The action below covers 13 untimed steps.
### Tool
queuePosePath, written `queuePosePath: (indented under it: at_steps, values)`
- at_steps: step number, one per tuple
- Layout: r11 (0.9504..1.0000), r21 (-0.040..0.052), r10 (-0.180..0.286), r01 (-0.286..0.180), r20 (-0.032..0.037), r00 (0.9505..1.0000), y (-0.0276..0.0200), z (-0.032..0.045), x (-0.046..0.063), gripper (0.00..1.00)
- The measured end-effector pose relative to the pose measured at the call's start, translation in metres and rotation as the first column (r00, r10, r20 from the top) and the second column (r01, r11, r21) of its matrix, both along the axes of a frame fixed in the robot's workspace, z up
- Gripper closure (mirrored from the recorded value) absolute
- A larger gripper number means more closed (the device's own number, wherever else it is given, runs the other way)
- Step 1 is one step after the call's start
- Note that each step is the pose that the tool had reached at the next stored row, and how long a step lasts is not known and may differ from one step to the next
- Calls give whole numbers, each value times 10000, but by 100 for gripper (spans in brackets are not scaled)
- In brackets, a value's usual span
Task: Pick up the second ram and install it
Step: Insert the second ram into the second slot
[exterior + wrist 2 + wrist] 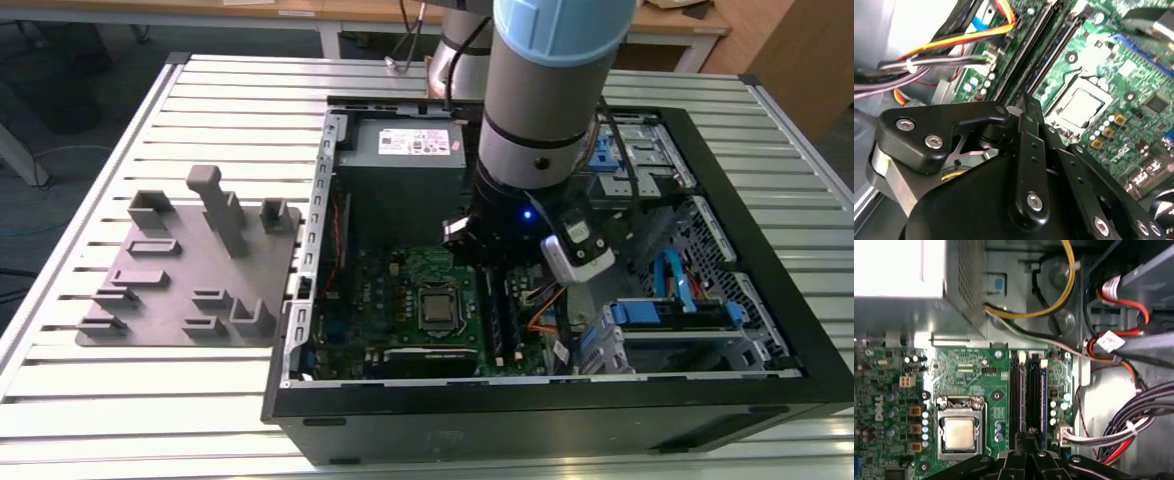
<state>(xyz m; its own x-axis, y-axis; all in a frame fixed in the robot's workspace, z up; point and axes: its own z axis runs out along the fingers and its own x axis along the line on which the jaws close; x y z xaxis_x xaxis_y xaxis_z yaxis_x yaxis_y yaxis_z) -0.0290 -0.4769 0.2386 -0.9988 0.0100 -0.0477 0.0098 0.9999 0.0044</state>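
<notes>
Currently the arm reaches down into the open computer case (694, 130), which lies on its side on the slatted metal table (80, 430). The gripper (1031, 432) sits low over the green board (400, 275), directly above the long black memory slots (1015, 395), beside the processor socket (960, 432).

In the first wrist view the fingers (1015, 456) stand close together, their tips meeting at the near end of the slot rows. One slot carries a memory stick (1043, 397) seated upright, its blue edge running along the row; the gripper tips lie just beside its near end. Whether this is the second ram, and whether the fingers clamp it or merely rest against it, cannot be told from these views.

In the second wrist view the black linkage of the gripper (1026, 107) covers the lower part of the scene, with the slots (1054, 45) running away from the fingertips and the socket (1081, 107) alongside.

A bundle of yellow, red and black cables (1124, 430) runs beside the board, near the slots. The silver power unit (400, 148) sits at the far end of the case.

On the exterior view's left, outside the case, the grey fixture plate (147, 330) with upright posts rests on the table, well apart from the gripper.
</notes>
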Motion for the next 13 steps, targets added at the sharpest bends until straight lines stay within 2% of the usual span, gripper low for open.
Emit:
queuePosePath:
  at_steps: [2,3,13]
  values:
    - [10000,4,0,0,1,10000,56,3,0,93]
    - [10000,3,-1,1,1,10000,66,3,0,93]
    - [10000,2,0,0,0,10000,68,3,0,93]
